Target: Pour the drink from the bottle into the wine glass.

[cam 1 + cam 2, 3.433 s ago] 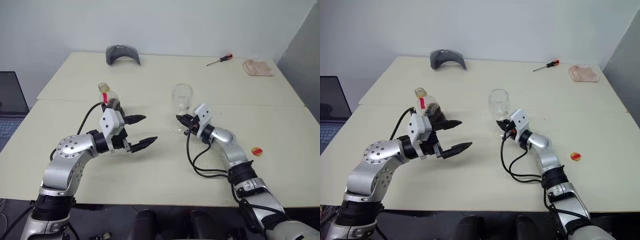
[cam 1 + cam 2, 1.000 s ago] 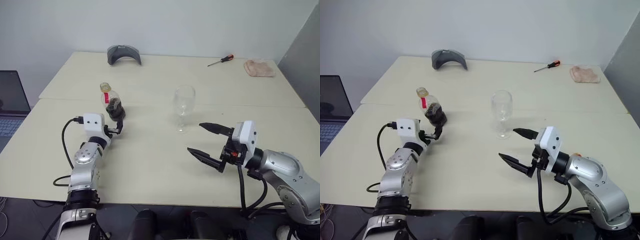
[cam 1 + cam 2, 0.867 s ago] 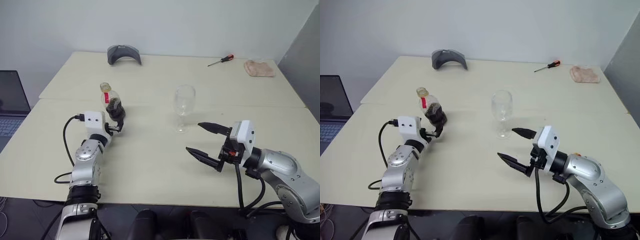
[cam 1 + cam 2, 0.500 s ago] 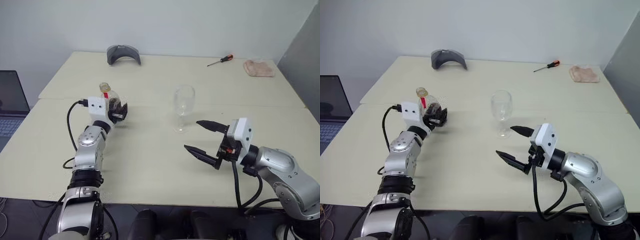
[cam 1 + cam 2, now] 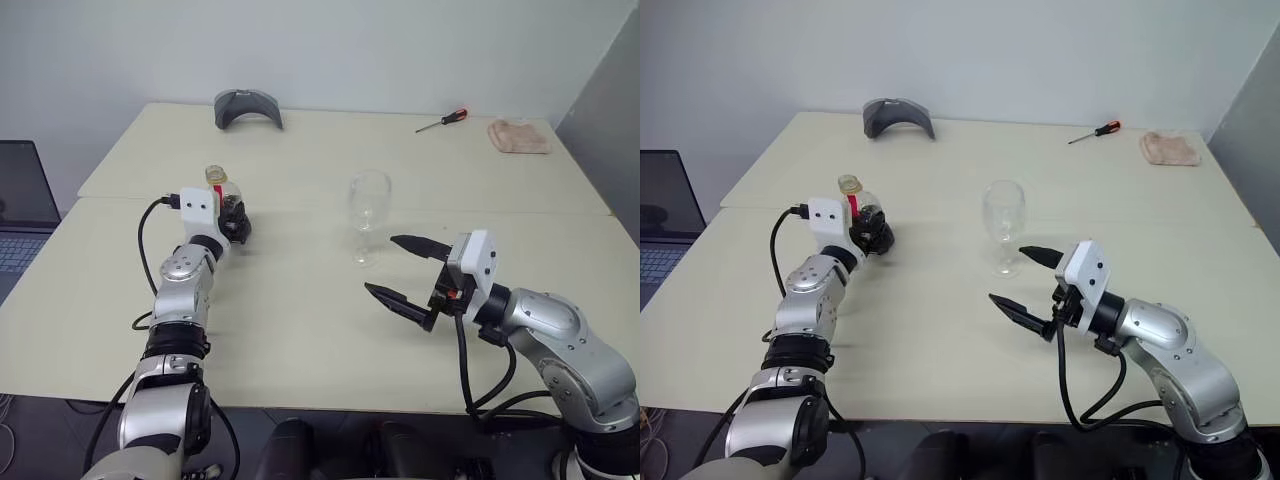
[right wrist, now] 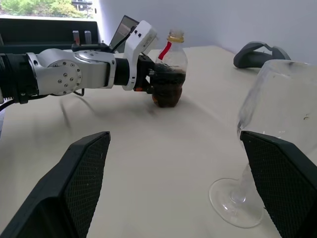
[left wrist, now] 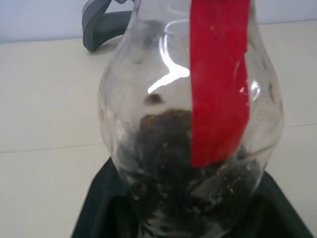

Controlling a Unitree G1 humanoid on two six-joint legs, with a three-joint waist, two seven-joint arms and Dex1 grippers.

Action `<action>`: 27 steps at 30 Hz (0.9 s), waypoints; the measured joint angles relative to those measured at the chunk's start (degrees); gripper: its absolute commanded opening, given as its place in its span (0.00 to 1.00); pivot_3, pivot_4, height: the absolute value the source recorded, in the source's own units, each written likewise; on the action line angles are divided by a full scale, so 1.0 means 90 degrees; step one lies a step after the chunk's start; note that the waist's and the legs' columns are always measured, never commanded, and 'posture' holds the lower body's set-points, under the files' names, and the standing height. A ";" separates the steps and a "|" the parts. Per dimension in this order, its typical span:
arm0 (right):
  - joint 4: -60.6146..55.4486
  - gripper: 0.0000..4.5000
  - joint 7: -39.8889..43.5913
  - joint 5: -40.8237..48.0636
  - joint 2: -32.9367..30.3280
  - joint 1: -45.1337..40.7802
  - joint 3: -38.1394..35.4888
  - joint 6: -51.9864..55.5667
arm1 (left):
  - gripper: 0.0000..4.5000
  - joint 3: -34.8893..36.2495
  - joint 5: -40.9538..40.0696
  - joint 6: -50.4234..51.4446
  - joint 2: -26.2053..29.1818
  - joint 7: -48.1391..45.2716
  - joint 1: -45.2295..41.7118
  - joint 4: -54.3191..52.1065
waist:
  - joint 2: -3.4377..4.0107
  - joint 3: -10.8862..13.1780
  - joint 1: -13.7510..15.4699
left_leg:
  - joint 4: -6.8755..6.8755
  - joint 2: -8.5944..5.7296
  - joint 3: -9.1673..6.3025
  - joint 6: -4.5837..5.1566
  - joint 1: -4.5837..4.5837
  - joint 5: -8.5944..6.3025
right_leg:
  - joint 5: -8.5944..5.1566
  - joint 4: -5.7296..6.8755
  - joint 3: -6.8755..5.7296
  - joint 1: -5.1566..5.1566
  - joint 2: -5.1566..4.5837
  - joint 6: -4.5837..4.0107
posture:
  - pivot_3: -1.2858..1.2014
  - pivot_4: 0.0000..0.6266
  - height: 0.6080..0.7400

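The bottle [image 5: 862,217] stands upright on the table [image 5: 940,330], its long axis vertical and its open neck pointing straight up, with no cap on it; the left gripper [image 6: 161,84] is clamped around its bulbous lower half, black fingers [image 7: 104,208] wrapping both sides of the base. It is small and clear, with a rounded belly narrowing to a short neck, a red label strip running down one side, and a yellowish ring at the mouth. The drink [image 7: 168,163], dark brown, fills more than half of the belly. The wine glass [image 5: 1004,225] stands upright too, stem vertical, bowl opening upward, clear and empty, just ahead of the right gripper [image 5: 1025,280] and slightly to its left, apart from its tips. That gripper hangs above the table with its two fingers spread wide, holding nothing, pointing toward the glass and the bottle beyond. There is one bottle and one glass. Far beyond both hands, near the table's back edge, lie one grey curved object [image 5: 896,116], one screwdriver [image 5: 1093,131] and one crumpled cloth [image 5: 1169,149]; part of a laptop [image 5: 662,215] sits off beyond the left arm.
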 measured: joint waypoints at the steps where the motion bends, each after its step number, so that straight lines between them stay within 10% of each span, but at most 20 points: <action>1: 0.0000 1.00 -0.0002 0.0000 0.0012 -0.0004 0.0005 0.0000 | 0.26 0.0000 0.0000 -0.0002 0.0001 -0.0016 -0.0027 0.0034 | 0.0000 0.0000 0.0000 | 0.0000 -0.0001 0.0001 0.0000 0.0000 0.0000 | 0.0000 0.0000 0.0001 0.0000 -0.0001 0.0000 | 0.52 0.24 1.00; 27: 0.0160 1.00 -0.1432 -0.0283 0.0569 -0.0581 -0.0256 0.0546 | 0.22 -0.2235 0.1223 -0.0688 0.0014 -0.1704 -0.1535 -0.0803 | -0.0012 0.0008 -0.0026 | -0.0002 -0.0001 0.0006 -0.0001 -0.0011 0.0001 | 0.0000 0.0005 0.0009 -0.0017 0.0005 -0.0001 | 0.52 0.24 1.00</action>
